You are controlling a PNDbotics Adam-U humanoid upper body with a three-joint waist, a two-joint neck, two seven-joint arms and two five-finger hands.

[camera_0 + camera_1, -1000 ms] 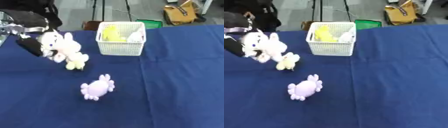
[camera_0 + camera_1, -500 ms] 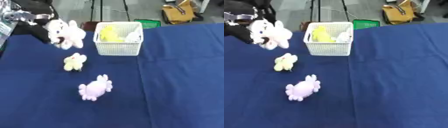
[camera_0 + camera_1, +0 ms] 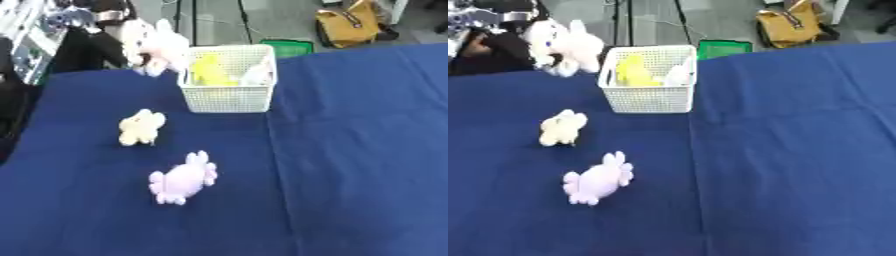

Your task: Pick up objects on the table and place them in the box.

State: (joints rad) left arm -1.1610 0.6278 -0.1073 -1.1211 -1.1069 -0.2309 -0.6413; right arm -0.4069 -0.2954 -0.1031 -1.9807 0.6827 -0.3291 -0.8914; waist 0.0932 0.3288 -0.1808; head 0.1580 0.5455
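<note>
Your left hand (image 3: 496, 42) is up at the far left with its fingers wrapped around the white plush bunny (image 3: 563, 46), and the bunny hangs in the air just left of the white basket (image 3: 649, 97), not over it. You are in the carry step, so I think you next need to bring the bunny to the right, above the basket's open top where the yellow toy (image 3: 632, 70) lies, and only then let go. The cream plush toy (image 3: 562, 128) and the purple plush toy (image 3: 598, 179) wait on the blue table (image 3: 798, 150), nearer to you and left of the basket; your right hand does not show.
</note>
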